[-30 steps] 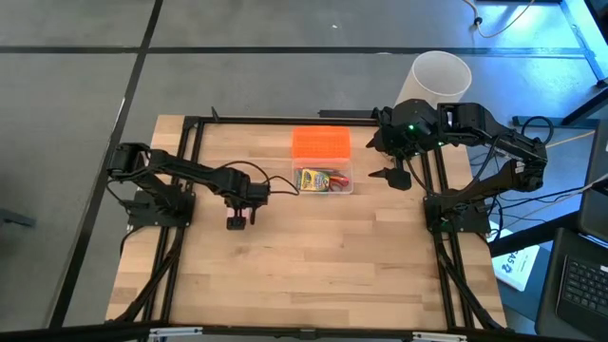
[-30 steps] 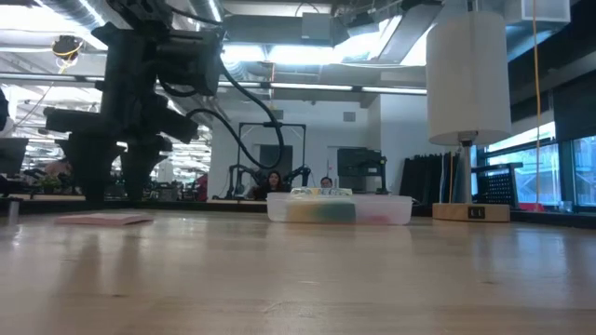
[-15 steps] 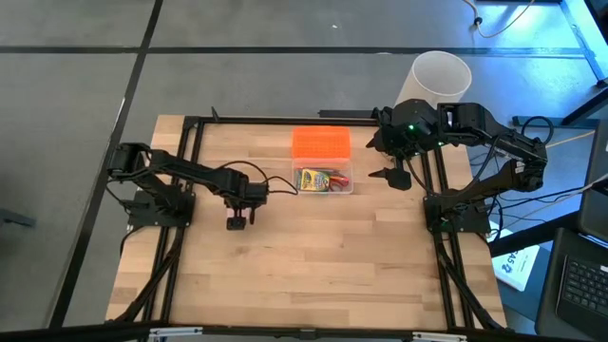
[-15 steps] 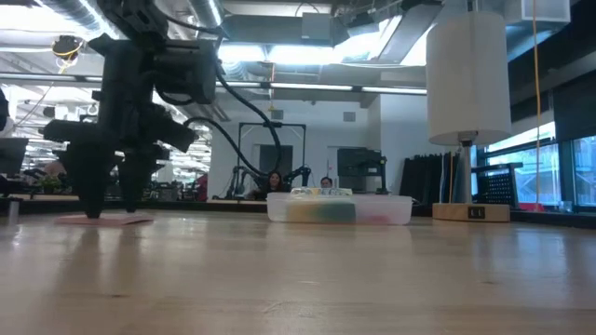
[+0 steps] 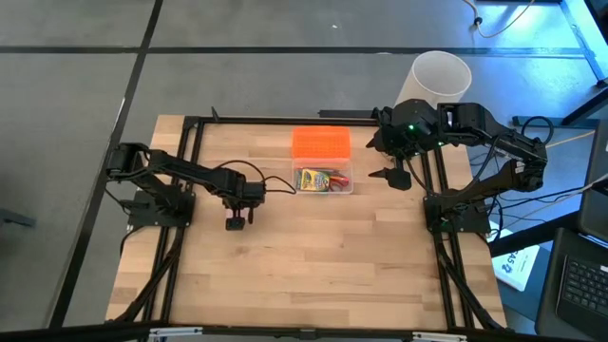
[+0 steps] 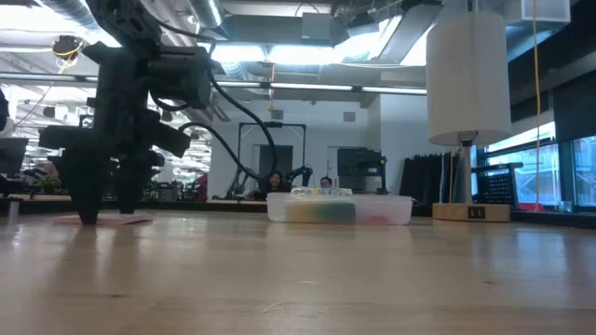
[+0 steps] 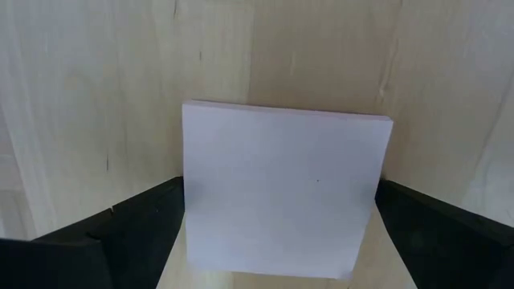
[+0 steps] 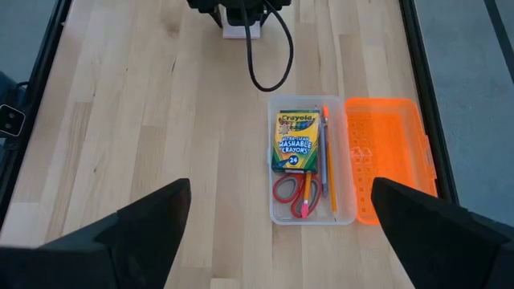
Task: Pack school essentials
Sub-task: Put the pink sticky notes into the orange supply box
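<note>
Mostly packed already: the yellow-green cardboard crayon box [image 8: 293, 142], red-handled scissors [image 8: 294, 194] and thin orange pencils [image 8: 328, 160] all sit inside the clear plastic case [image 8: 312, 217], its orange lid [image 8: 391, 156] flipped open alongside. What's left looks like the pale pink square paper pad [image 7: 281, 189], flat on the wooden tabletop [image 5: 313, 256] well apart from the case. The left tool [image 5: 235, 222] is down over it, fingers spread wide either side, nothing gripped. The right tool [image 5: 391, 177] hangs open near the tabletop's right edge. Plenty of bare wood between pad and case, so a clear run
</note>
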Robot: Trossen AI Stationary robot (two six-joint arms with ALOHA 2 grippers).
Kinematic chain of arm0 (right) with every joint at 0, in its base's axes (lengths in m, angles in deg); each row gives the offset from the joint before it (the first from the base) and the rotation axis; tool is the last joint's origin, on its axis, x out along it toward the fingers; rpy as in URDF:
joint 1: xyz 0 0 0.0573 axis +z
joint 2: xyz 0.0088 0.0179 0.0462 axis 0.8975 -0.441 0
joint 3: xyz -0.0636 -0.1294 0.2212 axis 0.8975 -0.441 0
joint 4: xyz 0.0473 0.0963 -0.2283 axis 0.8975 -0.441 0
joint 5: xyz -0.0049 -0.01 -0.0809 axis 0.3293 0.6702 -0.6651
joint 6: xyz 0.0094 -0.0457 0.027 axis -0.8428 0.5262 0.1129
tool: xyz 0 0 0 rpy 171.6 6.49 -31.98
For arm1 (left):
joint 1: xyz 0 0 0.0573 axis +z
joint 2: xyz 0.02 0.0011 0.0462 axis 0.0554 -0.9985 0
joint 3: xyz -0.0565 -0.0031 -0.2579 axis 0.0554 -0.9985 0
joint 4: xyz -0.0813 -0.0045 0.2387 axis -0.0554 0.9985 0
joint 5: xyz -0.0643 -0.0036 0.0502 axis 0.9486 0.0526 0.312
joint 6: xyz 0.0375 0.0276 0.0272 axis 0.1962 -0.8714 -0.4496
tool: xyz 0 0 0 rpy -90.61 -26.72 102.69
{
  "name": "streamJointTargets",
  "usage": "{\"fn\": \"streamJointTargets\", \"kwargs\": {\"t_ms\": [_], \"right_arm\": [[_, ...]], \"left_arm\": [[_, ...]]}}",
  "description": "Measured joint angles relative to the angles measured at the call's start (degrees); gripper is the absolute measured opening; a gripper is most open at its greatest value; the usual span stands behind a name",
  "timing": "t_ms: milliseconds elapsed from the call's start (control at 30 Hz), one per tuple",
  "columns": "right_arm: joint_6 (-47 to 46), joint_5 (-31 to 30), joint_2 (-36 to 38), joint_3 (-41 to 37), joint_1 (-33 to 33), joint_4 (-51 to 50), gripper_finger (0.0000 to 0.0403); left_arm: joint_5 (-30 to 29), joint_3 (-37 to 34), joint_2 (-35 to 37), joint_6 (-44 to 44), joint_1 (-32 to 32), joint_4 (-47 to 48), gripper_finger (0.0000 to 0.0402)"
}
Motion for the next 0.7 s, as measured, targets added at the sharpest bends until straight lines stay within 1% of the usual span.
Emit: {"fn": "streamJointTargets", "kwargs": {"t_ms": [400,567,700], "right_arm": [[0.0,0.0,0.0,0.0,0.0,0.0,0.0385],[0.0,0.0,0.0,0.0,0.0,0.0,0.0385],[0.0,0.0,0.0,0.0,0.0,0.0,0.0385]], "left_arm": [[-0.9,-0.3,-0.1,-0.4,-0.4,-0.4,0.0399],[-0.9,-0.3,-0.2,3.2,-0.7,0.1,0.0398],[-1.5,-0.3,-0.2,1.1,-0.9,-0.8,0.0398]]}}
